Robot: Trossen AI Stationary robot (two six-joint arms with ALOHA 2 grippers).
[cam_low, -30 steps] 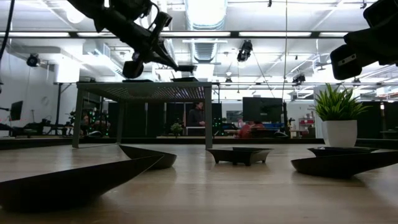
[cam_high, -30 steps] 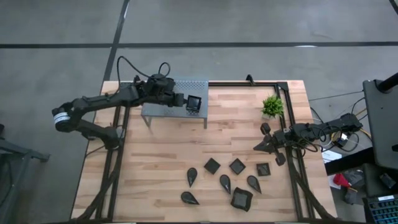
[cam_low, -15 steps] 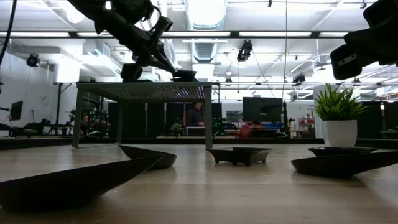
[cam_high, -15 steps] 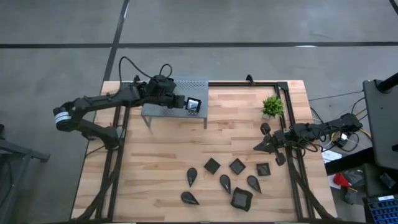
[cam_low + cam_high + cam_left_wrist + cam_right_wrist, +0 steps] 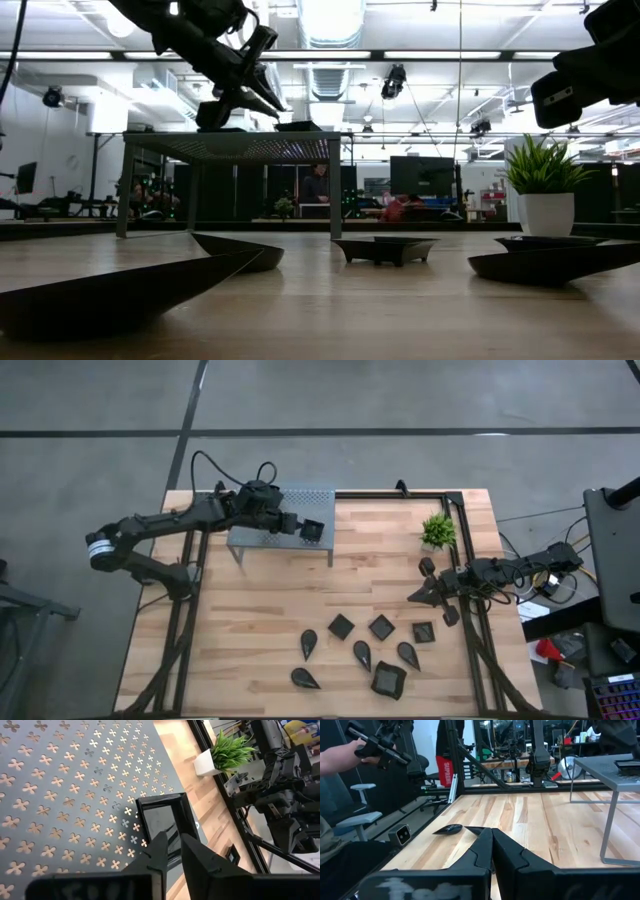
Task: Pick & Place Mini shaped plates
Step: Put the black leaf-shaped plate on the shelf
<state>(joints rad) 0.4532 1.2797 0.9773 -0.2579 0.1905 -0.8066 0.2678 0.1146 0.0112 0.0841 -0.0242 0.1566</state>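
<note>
Stand: grey perforated metal stand (image 5: pixel 281 518) at the far left of the pale wooden desk (image 5: pixel 250 630); it carries one small square black plate (image 5: pixel 312 531) near its right front corner, lying flat on the mesh.
Left hand: the left hand (image 5: pixel 296 525) reaches over the stand top, its fingers (image 5: pixel 165 851) a little apart at the near edge of that plate (image 5: pixel 162 817) — whether they touch it, I cannot tell.
Right hand: the right hand (image 5: pixel 417 596) waits raised at the desk's right edge, fingers (image 5: pixel 482 845) pressed together, nothing in it.
Plates on the desk: eight more small black plates (image 5: pixel 380 627) lie loose toward the front — squares, teardrops and one larger wavy-rimmed square (image 5: pixel 388 679).
Plant: small green plant in a white pot (image 5: pixel 438 531) stands far right, apart from the plates.
</note>
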